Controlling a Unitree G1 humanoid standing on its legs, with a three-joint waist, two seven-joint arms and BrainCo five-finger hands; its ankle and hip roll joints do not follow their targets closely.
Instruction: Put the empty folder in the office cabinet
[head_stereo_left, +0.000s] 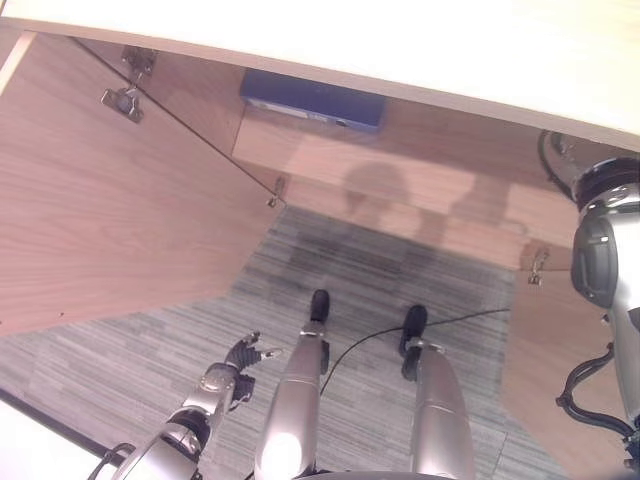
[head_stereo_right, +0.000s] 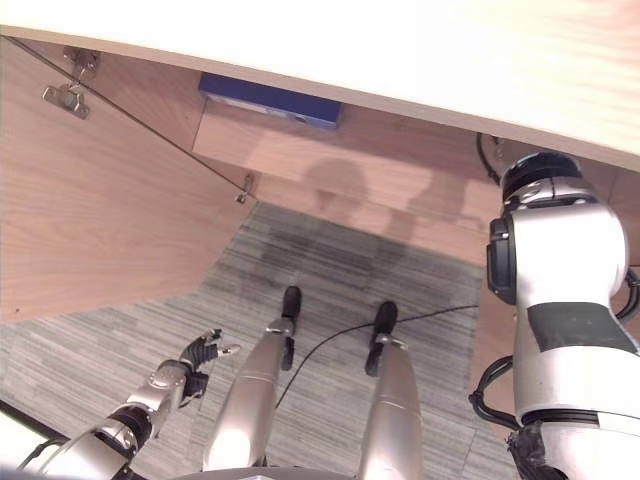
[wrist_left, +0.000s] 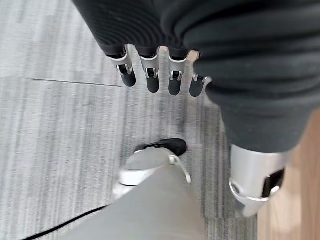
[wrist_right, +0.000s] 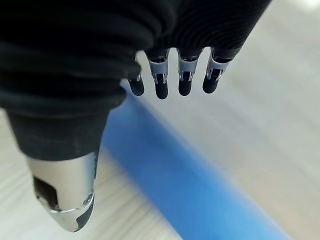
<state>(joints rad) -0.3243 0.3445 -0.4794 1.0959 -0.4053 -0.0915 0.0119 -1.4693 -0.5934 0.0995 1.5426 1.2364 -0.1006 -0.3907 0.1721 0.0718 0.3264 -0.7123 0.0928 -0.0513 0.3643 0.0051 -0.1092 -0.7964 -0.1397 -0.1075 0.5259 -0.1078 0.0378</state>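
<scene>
Two eye views: blue folder (head_stereo_left: 312, 101) lies flat on cabinet shelf (head_stereo_left: 400, 175), deep inside, under light top panel (head_stereo_left: 400, 50). Cabinet door (head_stereo_left: 110, 200) swung open at left. Placement looks done; door closing possibly left. Left hand (head_stereo_left: 245, 355) hangs low over grey carpet (head_stereo_left: 380, 270), well apart from folder.

Left wrist view: left hand fingers (wrist_left: 151, 80) straight, relaxed, holding nothing, carpet below.

Right wrist view: right hand (wrist_right: 75, 90) fingers straight, released, empty. Folder lies just beyond fingers on wood shelf; contact not evident.

a blue folder (head_stereo_left: 312, 101) lies flat on the cabinet shelf (head_stereo_left: 400, 170).
</scene>
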